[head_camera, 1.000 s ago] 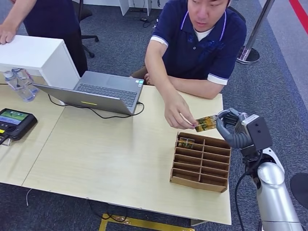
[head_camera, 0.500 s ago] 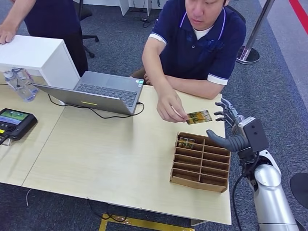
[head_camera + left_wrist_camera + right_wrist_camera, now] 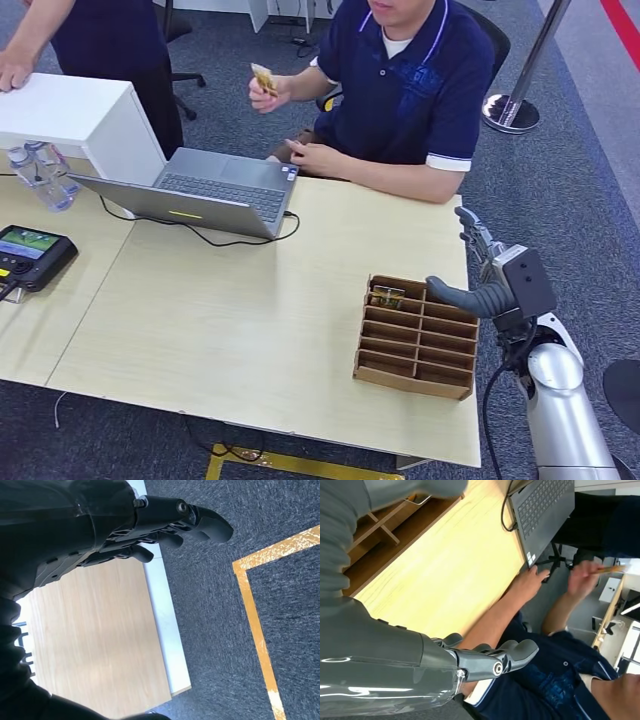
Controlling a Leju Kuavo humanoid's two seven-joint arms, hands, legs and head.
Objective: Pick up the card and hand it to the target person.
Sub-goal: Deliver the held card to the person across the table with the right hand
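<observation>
navy shirt (image 3: 411, 80), brown tray (image 3: 416, 338), silver laptop (image 3: 200, 190)

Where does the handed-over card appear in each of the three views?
Head view: small yellowish card in the seated person's raised hand, above the open grey laptop.
Left wrist view: not in it.
Right wrist view: card edge-on in that raised hand.
Shared landmark: the laptop, in the head and right wrist views.

An open laptop (image 3: 204, 190) sits at the far side of the wooden worktop (image 3: 226, 320), its cable (image 3: 226, 240) trailing in front. A white box (image 3: 75, 115), plastic bottles (image 3: 41, 175) and a handheld controller (image 3: 30, 255) occupy the left. A stanchion base (image 3: 512, 113) stands on the carpet.
</observation>
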